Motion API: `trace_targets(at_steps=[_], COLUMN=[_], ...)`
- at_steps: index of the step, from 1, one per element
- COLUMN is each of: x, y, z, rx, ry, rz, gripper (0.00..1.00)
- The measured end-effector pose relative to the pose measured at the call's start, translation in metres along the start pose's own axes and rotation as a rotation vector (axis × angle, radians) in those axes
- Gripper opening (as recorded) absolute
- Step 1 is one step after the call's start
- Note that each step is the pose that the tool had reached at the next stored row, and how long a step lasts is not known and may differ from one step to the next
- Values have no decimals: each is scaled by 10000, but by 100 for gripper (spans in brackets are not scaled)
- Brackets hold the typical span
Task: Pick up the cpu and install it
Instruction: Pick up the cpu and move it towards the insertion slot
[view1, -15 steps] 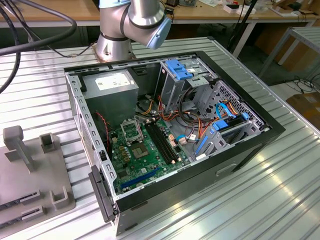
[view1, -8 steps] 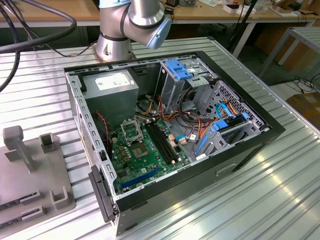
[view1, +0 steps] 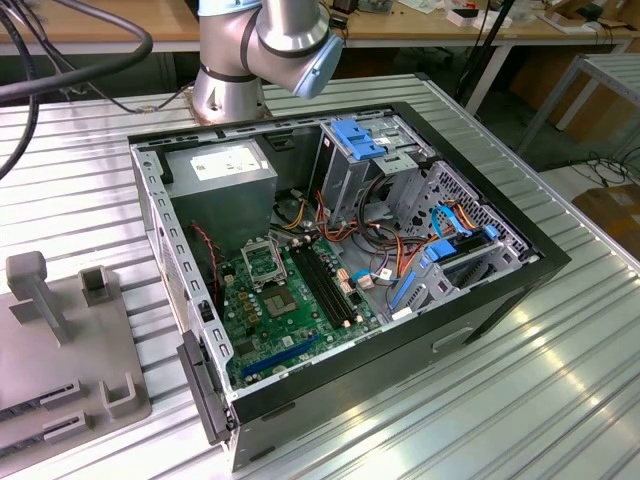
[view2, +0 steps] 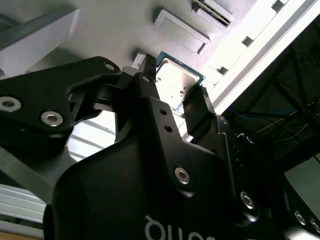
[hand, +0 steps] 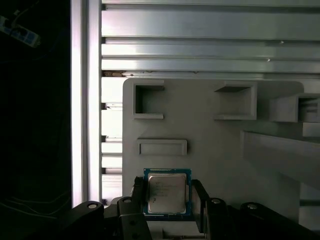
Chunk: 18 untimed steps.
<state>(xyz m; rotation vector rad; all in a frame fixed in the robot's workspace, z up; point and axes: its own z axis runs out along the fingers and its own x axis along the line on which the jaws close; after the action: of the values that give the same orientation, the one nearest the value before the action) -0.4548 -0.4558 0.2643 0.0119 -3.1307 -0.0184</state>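
Observation:
The cpu (hand: 167, 192) is a small square chip with a silver top and green edges. It sits between my gripper's (hand: 168, 196) two black fingers (hand: 138, 192), which press on two opposite edges. The second wrist view shows the cpu (view2: 175, 80) at the tips of the gripper (view2: 172, 81), over a pale grey fixture plate (hand: 215, 155). In the exterior view, the open computer case (view1: 540, 262) holds the green motherboard with its metal-framed socket (view1: 262, 262).
The grey fixture plate (view1: 60, 400) with raised blocks lies at the exterior view's left, on the ribbed metal table. Inside the case are a grey power-supply box (view1: 225, 175), black memory slots (view1: 325, 285), blue brackets and loose cables. The arm's base (view1: 230, 85) stands behind the case.

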Motion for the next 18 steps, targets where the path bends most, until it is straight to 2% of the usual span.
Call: trace_targets(at_steps=[18], x=[1], y=[1], z=[-70], rx=[0], ry=[0], rz=[0], gripper=[47])
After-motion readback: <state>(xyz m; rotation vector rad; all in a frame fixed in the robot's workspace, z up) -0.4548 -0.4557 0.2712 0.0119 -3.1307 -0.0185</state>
